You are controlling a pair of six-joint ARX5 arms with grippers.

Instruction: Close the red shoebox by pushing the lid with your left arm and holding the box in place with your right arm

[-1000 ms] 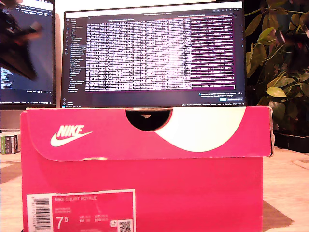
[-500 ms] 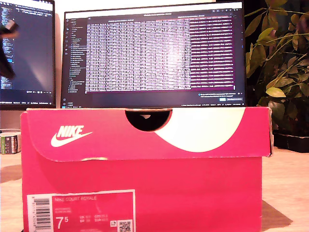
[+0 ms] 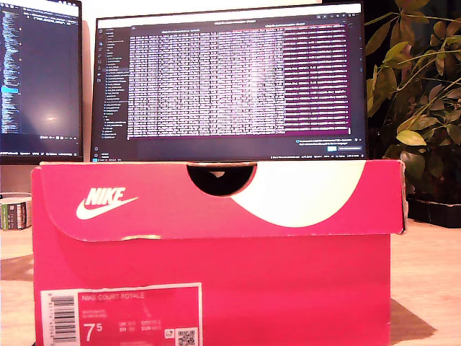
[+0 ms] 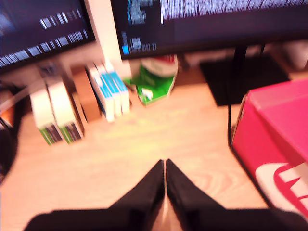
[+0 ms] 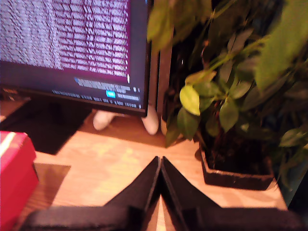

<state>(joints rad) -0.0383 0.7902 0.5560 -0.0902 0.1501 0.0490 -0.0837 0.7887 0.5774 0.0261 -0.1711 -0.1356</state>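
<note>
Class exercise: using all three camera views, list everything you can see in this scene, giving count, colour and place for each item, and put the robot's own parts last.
Shoebox: one, red with white logo and size label, front centre of the exterior view, lid down.
Monitors: two, dark screens with text, behind the shoebox.
Potted plant: one, green leaves in a dark pot, at the exterior view's right.
Tape roll: one, white and green, at the exterior view's left edge.
Small boxes: several, white, blue and brown, standing under the monitors.
Green and white packet: one, beside the small boxes.
Table: one, light wood.
My first end effector: black, shut, over bare table beside the shoebox.
My second end effector: black, shut, near the plant pot.
</note>
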